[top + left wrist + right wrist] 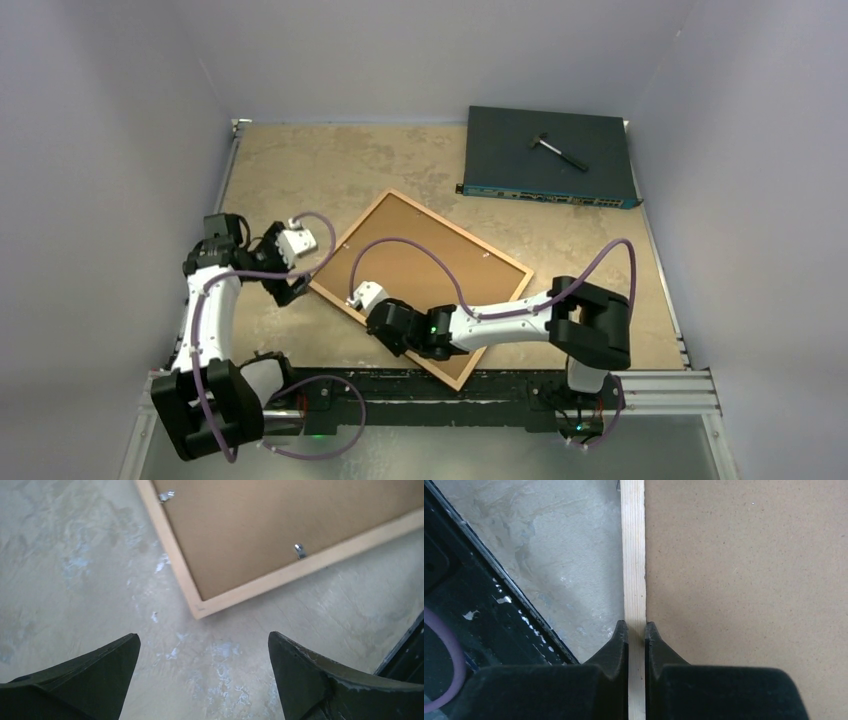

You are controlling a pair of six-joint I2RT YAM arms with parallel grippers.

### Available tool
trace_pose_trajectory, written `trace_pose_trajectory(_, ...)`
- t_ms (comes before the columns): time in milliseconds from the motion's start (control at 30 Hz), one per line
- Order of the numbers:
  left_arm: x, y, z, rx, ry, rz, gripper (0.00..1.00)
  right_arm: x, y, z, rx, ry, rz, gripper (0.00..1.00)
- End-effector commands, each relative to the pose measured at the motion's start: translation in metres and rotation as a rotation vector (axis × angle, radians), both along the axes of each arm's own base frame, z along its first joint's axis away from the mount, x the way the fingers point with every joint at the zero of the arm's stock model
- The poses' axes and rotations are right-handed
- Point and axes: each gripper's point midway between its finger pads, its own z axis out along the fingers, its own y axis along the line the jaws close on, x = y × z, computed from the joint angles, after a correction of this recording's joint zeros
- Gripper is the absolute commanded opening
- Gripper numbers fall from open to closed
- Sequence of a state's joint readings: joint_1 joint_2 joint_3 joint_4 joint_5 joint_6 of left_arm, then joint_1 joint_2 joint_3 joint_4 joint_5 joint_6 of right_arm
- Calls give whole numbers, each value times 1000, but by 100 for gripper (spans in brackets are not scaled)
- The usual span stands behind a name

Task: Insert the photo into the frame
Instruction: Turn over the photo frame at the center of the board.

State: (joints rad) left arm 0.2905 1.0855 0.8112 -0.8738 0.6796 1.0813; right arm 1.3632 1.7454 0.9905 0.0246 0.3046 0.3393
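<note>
The right gripper point(636, 625) has its fingers drawn almost together, a thin slit between them, right over the pale wooden rail of the frame point(634, 555); whether they pinch it I cannot tell. The left gripper point(204, 640) hangs spread wide over bare table near the frame's corner. The mottled beige table point(300, 170) sits between plain grey walls point(100, 100). The frame lies flat mid-table, turned diagonally, back up, the brown backing board point(744, 580) inside it. At the far right rests a dark flat electronics box point(590, 175) with a small black tool point(557, 150) on top.
</note>
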Motion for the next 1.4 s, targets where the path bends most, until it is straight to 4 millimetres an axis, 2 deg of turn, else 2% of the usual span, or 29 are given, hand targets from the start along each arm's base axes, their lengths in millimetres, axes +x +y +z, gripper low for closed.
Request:
trace_pose_trajectory(0, -19, -22, -4, 81, -210, -369, 99, 21, 35, 67, 141, -75, -36, 0)
trace_pose_trajectory(133, -40, -38, 0, 123, -332, -564, 98, 32, 52, 101, 189, -86, -15, 0)
trace_pose_trajectory(200, -43, -44, 3, 160, -428, -631, 96, 35, 57, 112, 214, -77, -6, 0)
trace_pose_trajectory(367, -36, -49, 10, 319, -697, -723, 93, 34, 62, 137, 293, -39, 22, 0)
trace_pose_trajectory(467, -33, -53, 16, 360, -791, -776, 91, 35, 62, 150, 326, -34, 37, 0)
trace_pose_trajectory(533, -31, -55, 22, 376, -832, -797, 89, 37, 61, 154, 334, -33, 47, 0)
trace_pose_trajectory(733, -37, -63, 19, 475, -952, -971, 80, 39, 60, 171, 395, 4, 98, 0)
trace_pose_trajectory(867, -32, -67, 21, 539, -1051, -1056, 75, 37, 59, 183, 430, 22, 147, 0)
trace_pose_trajectory(1100, -17, -74, 44, 555, -1221, -1054, 49, 34, 58, 190, 424, 41, 193, 0)
trace_pose_trajectory(1367, -13, -77, 51, 560, -1248, -1073, 44, 33, 62, 204, 442, 50, 214, 0)
